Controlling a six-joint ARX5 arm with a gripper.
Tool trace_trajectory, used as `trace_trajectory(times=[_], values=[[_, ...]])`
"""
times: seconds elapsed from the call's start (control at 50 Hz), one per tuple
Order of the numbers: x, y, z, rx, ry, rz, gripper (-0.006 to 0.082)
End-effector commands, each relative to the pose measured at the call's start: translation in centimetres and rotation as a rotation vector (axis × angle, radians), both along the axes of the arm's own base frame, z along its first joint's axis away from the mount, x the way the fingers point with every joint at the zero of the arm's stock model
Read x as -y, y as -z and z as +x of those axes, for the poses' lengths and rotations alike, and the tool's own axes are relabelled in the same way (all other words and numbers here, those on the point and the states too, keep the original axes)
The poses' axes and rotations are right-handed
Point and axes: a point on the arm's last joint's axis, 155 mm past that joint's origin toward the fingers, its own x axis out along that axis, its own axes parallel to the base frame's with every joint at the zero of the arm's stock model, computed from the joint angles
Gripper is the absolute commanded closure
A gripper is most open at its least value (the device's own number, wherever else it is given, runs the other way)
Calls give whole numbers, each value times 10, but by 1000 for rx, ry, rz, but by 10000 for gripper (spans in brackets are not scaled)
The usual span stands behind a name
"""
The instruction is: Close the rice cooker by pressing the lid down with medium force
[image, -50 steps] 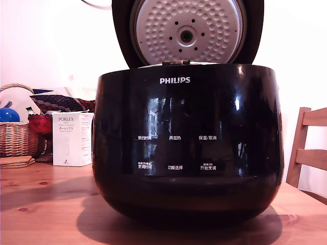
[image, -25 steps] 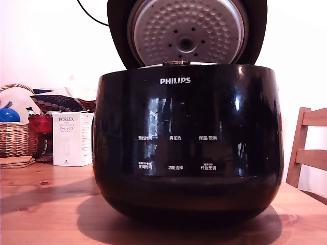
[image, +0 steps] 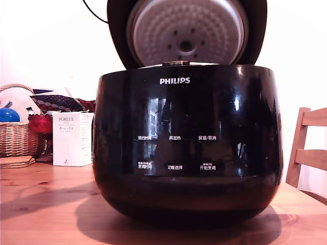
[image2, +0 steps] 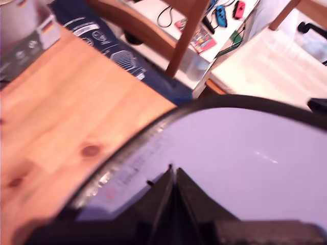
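The rice cooker (image: 187, 145) sits centre on the wooden table (image: 46, 209), filling most of the exterior view, PHILIPS logo facing near. The lid (image: 186, 33) stands raised at the far side, silver dimpled underside facing the camera, blurred. In the wrist view the gripper (image2: 172, 176) has its two dark fingers pressed together, nothing between them, tips against the lid's pale glossy top. Left in the exterior view: wicker basket (image: 18, 135), white box (image: 71, 139). Right: wooden chair (image: 309, 148).

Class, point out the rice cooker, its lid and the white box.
rice cooker (image: 187, 153), exterior view, glossy front wall.
lid (image: 187, 38), exterior view, dimpled silver underside.
white box (image: 71, 139), exterior view, printed front face.
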Motion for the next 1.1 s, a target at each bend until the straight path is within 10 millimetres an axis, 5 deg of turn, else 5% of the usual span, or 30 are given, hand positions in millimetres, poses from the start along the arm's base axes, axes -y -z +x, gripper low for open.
trace_trajectory(times=[0.0, 0.38, 1.08], values=[[-3, 16, -19, -46, 2, 16, 791], [-26, 28, -60, -14, -61, -79, 791], [-77, 34, -70, 206, -250, -150, 791]])
